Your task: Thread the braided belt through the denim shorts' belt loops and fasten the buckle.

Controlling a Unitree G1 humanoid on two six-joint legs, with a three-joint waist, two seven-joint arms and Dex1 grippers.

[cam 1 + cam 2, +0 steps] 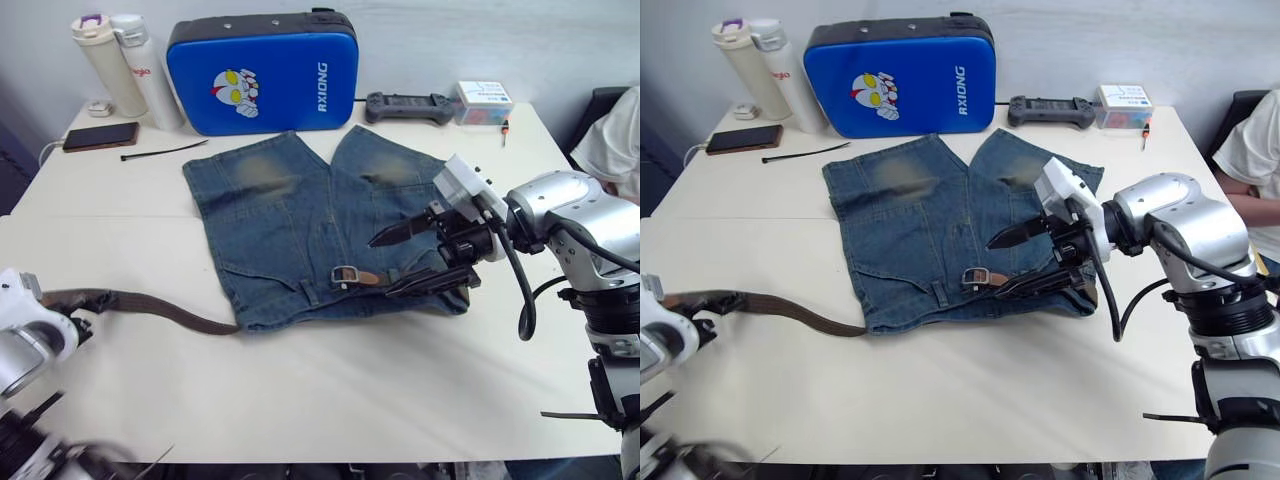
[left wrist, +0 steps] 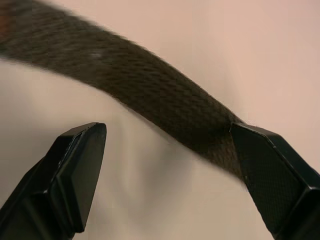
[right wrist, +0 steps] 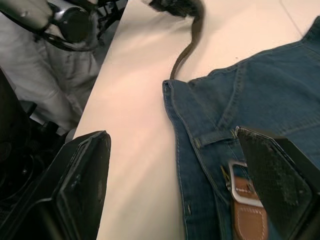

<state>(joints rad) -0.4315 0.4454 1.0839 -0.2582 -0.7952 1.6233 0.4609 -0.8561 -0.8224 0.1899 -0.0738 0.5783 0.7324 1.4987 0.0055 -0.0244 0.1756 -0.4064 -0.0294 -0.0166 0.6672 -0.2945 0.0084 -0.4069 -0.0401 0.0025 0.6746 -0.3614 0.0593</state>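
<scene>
The denim shorts (image 1: 310, 225) lie flat on the white table (image 1: 330, 390), waistband toward the robot and legs pointing at the blue case (image 1: 262, 72) standing at the far edge; the buckle (image 1: 345, 276) sits on the waistband near the middle, with a tan leather tab beside it; one of the belt loops (image 3: 199, 142) shows in the right wrist view just beside the buckle. The braided belt (image 1: 150, 305) comes out from under the left corner of the waistband and runs leftward across the bare table to the left gripper (image 2: 167, 150); its fingers stand wide apart, the strap crossing between them and touching one fingertip, so it is not clamped. The right gripper (image 1: 405, 262) hovers over the right part of the waistband, just right of the buckle, its fingers spread wide and holding nothing. Behind the shorts lie a black cable tie (image 1: 160, 152), a phone (image 1: 100, 136), two bottles (image 1: 125, 60), a game controller (image 1: 408, 106) and a small box (image 1: 483, 102).
</scene>
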